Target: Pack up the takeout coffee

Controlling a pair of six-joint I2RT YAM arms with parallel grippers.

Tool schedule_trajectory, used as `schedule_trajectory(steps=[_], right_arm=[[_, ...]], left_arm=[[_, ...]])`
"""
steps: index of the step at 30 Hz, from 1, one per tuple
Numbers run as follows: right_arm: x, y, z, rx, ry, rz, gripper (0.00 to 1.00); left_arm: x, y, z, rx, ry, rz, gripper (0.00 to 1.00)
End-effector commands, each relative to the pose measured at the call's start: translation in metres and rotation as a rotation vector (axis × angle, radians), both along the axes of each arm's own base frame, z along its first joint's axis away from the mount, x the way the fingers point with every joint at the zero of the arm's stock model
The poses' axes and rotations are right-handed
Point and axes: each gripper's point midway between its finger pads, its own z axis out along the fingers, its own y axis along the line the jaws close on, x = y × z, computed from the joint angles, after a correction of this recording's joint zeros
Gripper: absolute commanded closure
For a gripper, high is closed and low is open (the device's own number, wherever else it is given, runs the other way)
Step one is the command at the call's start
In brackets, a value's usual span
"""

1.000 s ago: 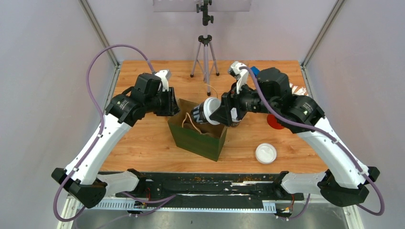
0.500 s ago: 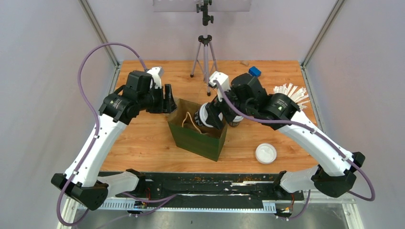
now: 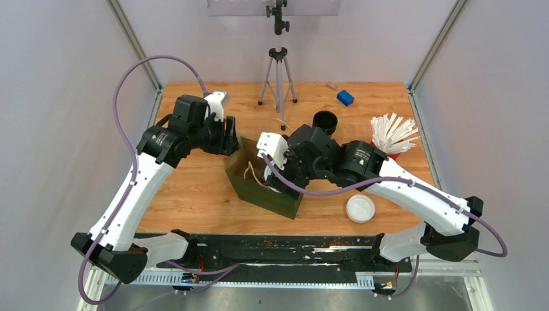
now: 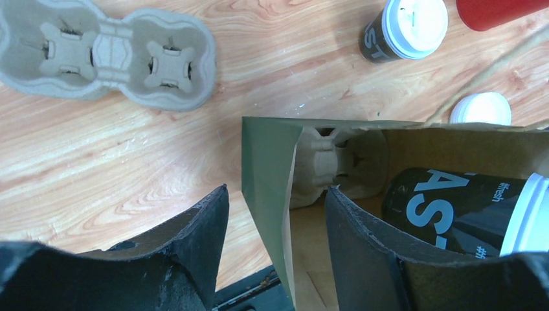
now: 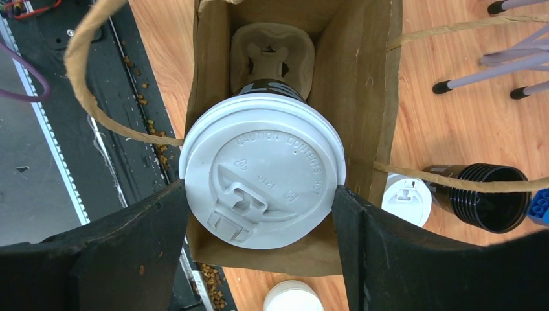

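A: State of the right claw?
B: Clamped on one lidded coffee cup, a finger against each side of the white lid. Down inside the green paper bag, middle of the surface.
A: Seated in anything?
B: Right above a pocket of the grey cardboard carrier at the bag's bottom. Can't tell about contact. Looks tilted from the left wrist view, lid end toward the right.
A: State of the left claw?
B: Wide. Straddling the bag's left wall at the rim, one finger outside, one inside, with a gap on either side of the paper.
A: Place of the second coffee cup?
B: Upright on the surface outside the bag, to its right, lid on. Just beside the black stack of lidless cups. Hidden under the right arm in the top view.
A: Other stuff?
B: Loose white lid flat on the surface, near right of the bag. Spare two-pocket carrier on the surface outside the bag, seen only from the left wrist. Twine handle looped over the bag's mouth. Red cup of white sticks at far right, blue block near the far edge, tripod at far centre.
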Motion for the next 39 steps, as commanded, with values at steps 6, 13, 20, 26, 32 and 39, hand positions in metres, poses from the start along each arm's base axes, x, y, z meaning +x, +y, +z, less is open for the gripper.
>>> schedule_trajectory(steps=[6, 13, 20, 26, 32, 39], right_arm=[[-0.009, 0.0, -0.01, -0.075, -0.071, 0.04, 0.27], [-0.018, 0.004, -0.019, -0.089, -0.063, 0.058, 0.27], [-0.001, 0.011, -0.006, -0.069, -0.135, 0.004, 0.27], [0.017, 0.021, -0.004, -0.067, -0.202, 0.013, 0.27], [0.019, 0.028, -0.005, -0.094, -0.233, 0.092, 0.27], [0.004, 0.021, -0.039, -0.169, -0.205, 0.174, 0.27]], left_arm=[[-0.002, -0.017, 0.004, -0.054, -0.039, -0.11, 0.46], [-0.009, -0.02, 0.003, -0.072, -0.05, -0.147, 0.78], [-0.01, -0.033, 0.022, -0.173, -0.19, -0.217, 0.98], [-0.011, -0.031, 0.035, -0.175, -0.285, -0.24, 1.0], [-0.014, -0.033, 0.045, -0.239, -0.331, -0.219, 1.0], [-0.024, -0.025, 0.028, -0.292, -0.328, -0.147, 0.95]])
